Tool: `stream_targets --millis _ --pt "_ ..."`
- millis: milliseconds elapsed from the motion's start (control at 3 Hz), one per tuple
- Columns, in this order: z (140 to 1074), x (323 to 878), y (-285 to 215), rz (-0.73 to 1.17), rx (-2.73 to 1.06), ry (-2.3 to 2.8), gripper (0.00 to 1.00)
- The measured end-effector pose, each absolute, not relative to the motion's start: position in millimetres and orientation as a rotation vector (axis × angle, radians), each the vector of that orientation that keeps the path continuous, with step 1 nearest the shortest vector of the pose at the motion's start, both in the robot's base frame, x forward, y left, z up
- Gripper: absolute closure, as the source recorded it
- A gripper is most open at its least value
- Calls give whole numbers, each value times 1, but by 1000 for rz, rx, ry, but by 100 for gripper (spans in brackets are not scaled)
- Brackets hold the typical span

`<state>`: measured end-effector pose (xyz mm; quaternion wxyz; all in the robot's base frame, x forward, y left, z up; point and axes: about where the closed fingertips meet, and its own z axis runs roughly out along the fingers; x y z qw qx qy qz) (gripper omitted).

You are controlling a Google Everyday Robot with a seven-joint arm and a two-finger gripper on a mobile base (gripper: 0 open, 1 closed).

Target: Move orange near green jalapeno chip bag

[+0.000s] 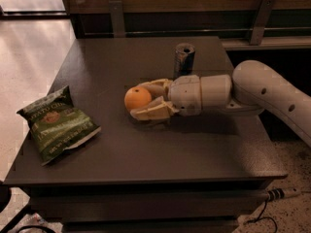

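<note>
The orange [137, 99] is a small round bright fruit held between the two cream fingers of my gripper [141, 101], just above the middle of the dark table [146, 149]. The gripper reaches in from the right on a white arm and is shut on the orange. The green jalapeno chip bag [57, 124] lies flat near the table's left front corner, well to the left of the orange and apart from it.
A tall silver-blue drink can [184, 60] stands upright behind the gripper, toward the table's back. A wooden wall with metal brackets runs behind the table. The table's left edge drops to a pale floor.
</note>
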<state>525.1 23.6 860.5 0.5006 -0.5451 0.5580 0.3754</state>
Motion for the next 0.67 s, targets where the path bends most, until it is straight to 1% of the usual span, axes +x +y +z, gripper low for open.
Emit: stream_targets --millis 667 --pt "852 526 59 938 -1362 1311 100"
